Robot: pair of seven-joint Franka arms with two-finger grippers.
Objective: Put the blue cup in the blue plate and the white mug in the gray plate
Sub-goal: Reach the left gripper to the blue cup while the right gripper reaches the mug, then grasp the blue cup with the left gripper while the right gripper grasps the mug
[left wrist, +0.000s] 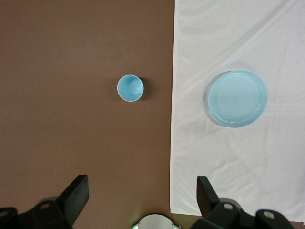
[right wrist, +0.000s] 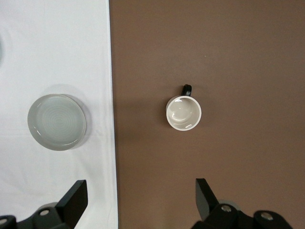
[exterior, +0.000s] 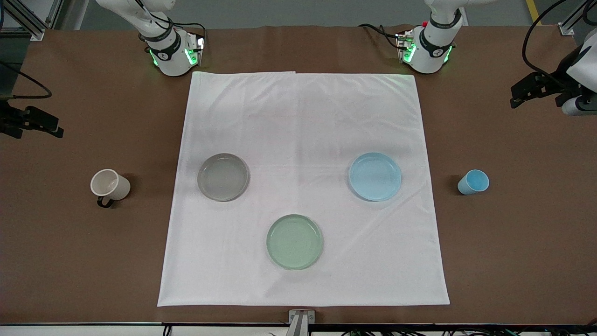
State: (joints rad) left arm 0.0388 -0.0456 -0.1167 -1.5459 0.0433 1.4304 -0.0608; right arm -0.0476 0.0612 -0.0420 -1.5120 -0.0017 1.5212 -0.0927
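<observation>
Both arms are hanging high and waiting: the left gripper [left wrist: 142, 202] is holding its fingers spread wide over bare brown table, with the small light-blue tapered cup [left wrist: 130, 88] standing upright at centre-left of its wrist frame, just off the white cloth [exterior: 303, 140]. The round light-blue plate [exterior: 375, 176] is sitting clear on that cloth. The right gripper [right wrist: 141, 202] is likewise spread above the off-white, black-handled mug [right wrist: 183, 112], mid-frame, with the round gray plate [right wrist: 56, 121] at left and the pale green plate [exterior: 295, 241] out of both paths.

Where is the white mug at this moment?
The white mug stands upright on the bare brown table at the right arm's end, beside the gray plate.
</observation>
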